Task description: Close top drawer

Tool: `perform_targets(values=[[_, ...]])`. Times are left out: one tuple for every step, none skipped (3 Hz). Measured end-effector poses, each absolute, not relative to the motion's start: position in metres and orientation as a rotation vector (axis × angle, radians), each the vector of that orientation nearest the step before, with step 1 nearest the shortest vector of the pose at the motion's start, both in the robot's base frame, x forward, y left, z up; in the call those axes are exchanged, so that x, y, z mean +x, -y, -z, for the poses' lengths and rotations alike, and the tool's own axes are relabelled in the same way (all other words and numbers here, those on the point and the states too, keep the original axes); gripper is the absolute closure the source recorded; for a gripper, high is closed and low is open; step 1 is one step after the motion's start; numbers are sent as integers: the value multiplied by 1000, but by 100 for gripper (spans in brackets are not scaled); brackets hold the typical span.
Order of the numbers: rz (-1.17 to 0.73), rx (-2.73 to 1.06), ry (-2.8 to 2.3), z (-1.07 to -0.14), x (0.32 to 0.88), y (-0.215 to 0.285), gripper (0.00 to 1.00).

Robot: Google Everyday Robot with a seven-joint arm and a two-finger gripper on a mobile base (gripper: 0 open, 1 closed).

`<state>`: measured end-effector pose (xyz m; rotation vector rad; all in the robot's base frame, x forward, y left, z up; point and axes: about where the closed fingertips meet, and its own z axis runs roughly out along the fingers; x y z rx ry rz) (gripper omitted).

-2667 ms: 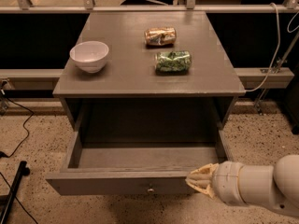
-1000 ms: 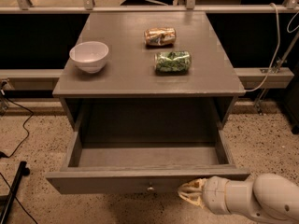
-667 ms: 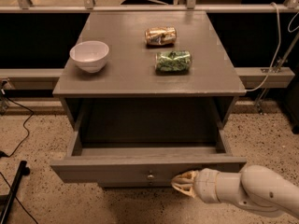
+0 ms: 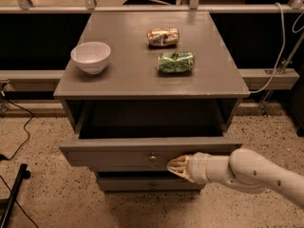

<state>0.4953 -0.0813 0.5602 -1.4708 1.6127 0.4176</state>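
Note:
The top drawer (image 4: pixel 114 156) of the grey-brown cabinet stands partly open, its front panel some way out from the cabinet body, with a small brass knob (image 4: pixel 152 157) at its centre. My gripper (image 4: pixel 174 166) is at the end of the white arm that reaches in from the lower right. Its tip lies against the drawer front, just right of the knob and slightly below it. The inside of the drawer is dark, and nothing shows in it.
On the cabinet top (image 4: pixel 118 75) stand a white bowl (image 4: pixel 90 57), a brown crushed can (image 4: pixel 163 36) and a green crushed can (image 4: pixel 175 62). A lower drawer front (image 4: pixel 142 183) shows beneath. A black stand leg (image 4: pixel 12 194) and cables lie on the speckled floor at left.
The drawer has slid inward, from well open to about half open. My gripper has moved left along the front panel and forward with it.

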Motion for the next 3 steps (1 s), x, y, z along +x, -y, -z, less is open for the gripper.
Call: perform_targets(values=[[-397, -1466, -1602, -556, 535, 77, 100], [-413, -1467, -1594, -548, 567, 68, 100], [-427, -1473, -1583, -543, 589, 57, 100]])
